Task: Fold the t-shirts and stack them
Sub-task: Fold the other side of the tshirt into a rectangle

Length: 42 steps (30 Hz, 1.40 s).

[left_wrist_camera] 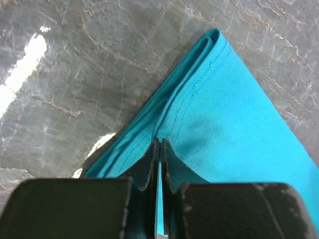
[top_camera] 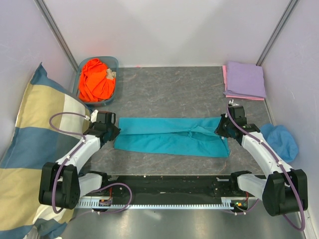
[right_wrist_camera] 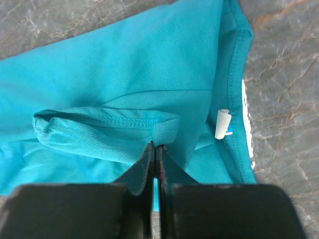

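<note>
The teal t-shirt [top_camera: 172,136] lies folded into a long band across the middle of the table. My left gripper [top_camera: 113,128] is shut on its left end; in the left wrist view the jaws [left_wrist_camera: 159,142] pinch the folded hem of the teal cloth [left_wrist_camera: 234,114]. My right gripper [top_camera: 223,128] is shut on its right end; in the right wrist view the jaws [right_wrist_camera: 155,145] pinch a fold of the cloth [right_wrist_camera: 124,74] near the collar and a white tag [right_wrist_camera: 223,123]. The orange t-shirt [top_camera: 96,79] is bunched in a basket. The lavender t-shirt [top_camera: 244,78] lies folded on the pink one [top_camera: 225,79] at the back right.
A blue-grey basket [top_camera: 114,62] stands at the back left. The big checked pillow [top_camera: 30,144] leans along the left side. The blue bucket hat [top_camera: 281,140] lies at the right edge. Walls close in the table on three sides.
</note>
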### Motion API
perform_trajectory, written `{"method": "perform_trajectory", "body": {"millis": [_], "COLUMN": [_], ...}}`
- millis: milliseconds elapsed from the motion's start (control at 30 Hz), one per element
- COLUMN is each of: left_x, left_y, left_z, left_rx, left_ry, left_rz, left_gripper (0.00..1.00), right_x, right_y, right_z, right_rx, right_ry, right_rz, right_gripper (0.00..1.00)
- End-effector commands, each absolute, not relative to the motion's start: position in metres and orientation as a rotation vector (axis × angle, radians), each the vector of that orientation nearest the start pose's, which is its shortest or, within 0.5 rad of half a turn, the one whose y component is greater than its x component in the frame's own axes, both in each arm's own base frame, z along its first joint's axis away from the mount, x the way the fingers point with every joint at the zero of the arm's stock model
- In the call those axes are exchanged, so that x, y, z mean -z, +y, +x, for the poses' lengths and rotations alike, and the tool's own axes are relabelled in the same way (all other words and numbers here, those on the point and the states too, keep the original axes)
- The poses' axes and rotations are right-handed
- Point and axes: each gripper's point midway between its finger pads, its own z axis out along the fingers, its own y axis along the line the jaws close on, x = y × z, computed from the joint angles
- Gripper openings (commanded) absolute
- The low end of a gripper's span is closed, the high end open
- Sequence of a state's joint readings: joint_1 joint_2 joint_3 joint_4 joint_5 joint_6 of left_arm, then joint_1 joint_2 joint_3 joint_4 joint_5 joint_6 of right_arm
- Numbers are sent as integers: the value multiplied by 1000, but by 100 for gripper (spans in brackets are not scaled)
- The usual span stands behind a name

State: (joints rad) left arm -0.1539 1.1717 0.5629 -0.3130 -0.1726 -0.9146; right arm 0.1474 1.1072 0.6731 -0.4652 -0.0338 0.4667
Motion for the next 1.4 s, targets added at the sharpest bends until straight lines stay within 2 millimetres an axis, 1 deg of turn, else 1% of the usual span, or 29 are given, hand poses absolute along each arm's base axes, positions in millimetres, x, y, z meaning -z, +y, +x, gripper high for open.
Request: {"method": "perform_trajectory", "body": {"millis": [0, 33, 67, 100, 133, 167, 200, 233, 267, 367, 400, 433, 467, 533, 567, 600, 733, 767, 833, 867, 900, 933, 967, 1000, 1067, 1100, 1167, 1200, 1367], "left_x": [-58, -56, -56, -59, -60, -63, -67, -72, -75, -89, -93, -99, -101, -108, -109, -110, -115, -116, -114, -113, -111, -109, -108, -108, -103, -102, -99, -99, -93], "left_y": [-53, -52, -52, -51, -49, -49, -48, -47, -46, -45, -44, -44, -43, -42, -43, -43, -52, -53, -57, -57, -59, -60, -61, -61, -61, -61, -60, -61, -61], "left_z": [275, 271, 269, 267, 266, 267, 267, 269, 270, 276, 278, 281, 284, 289, 292, 294, 306, 308, 311, 312, 312, 311, 311, 310, 307, 306, 303, 302, 299], "left_rx": [329, 327, 325, 329, 323, 326, 329, 325, 324, 330, 331, 332, 329, 317, 320, 316, 368, 378, 393, 394, 397, 403, 405, 405, 402, 399, 399, 403, 397], "left_ry": [2237, 2242, 2242, 2229, 2222, 2212, 2198, 2187, 2179, 2143, 2135, 2119, 2116, 2110, 2111, 2116, 2105, 2101, 2111, 2117, 2128, 2137, 2140, 2143, 2155, 2158, 2163, 2162, 2176], "left_rz": [-1057, -1063, -1065, -1073, -1073, -1069, -1061, -1054, -1054, -1046, -1041, -1033, -1026, -995, -978, -950, -866, -858, -846, -847, -844, -840, -837, -835, -834, -831, -831, -830, -833], "left_gripper": [13, 18, 43, 53, 63, 89, 98, 100, 100, 100, 100, 100, 100, 100, 100, 100, 100, 100, 100, 100, 100, 100, 100, 100, 100, 100, 100, 100, 100], "right_x": [-78, -79, -81, -84, -86, -89, -95, -98, -101, -111, -114, -116, -121, -119, -122, -117, -113, -119, -116, -124, -115, -116, -124, -117, -124, -116, -120, -114, -105], "right_y": [62, 62, 62, 61, 60, 60, 60, 60, 56, 54, 54, 58, 61, 73, 77, 81, 94, 101, 110, 118, 122, 128, 132, 136, 148, 154, 167, 173, 201], "right_z": [258, 258, 258, 258, 259, 258, 260, 261, 262, 266, 267, 268, 275, 276, 282, 284, 296, 305, 315, 325, 330, 335, 346, 350, 360, 360, 366, 366, 361], "right_rx": [-288, -289, -291, -291, -287, -284, -293, -296, -274, -271, -276, -301, -325, -405, -436, -455, -525, -576, -626, -676, -688, -702, -714, -727, -754, -780, -826, -851, -928], "right_ry": [2500, 2498, 2492, 2478, 2470, 2463, 2441, 2430, 2415, 2369, 2355, 2348, 2318, 2322, 2301, 2318, 2314, 2277, 2274, 2245, 2273, 2275, 2243, 2259, 2235, 2260, 2235, 2249, 2268], "right_rz": [419, 427, 431, 438, 443, 452, 452, 450, 461, 470, 468, 452, 436, 400, 386, 381, 348, 314, 297, 264, 255, 232, 207, 201, 157, 145, 109, 104, 16], "right_gripper": [26, 32, 34, 38, 48, 52, 57, 71, 77, 91, 92, 98, 98, 98, 98, 98, 98, 98, 98, 98, 98, 98, 98, 98, 98, 98, 98, 98, 98]}}
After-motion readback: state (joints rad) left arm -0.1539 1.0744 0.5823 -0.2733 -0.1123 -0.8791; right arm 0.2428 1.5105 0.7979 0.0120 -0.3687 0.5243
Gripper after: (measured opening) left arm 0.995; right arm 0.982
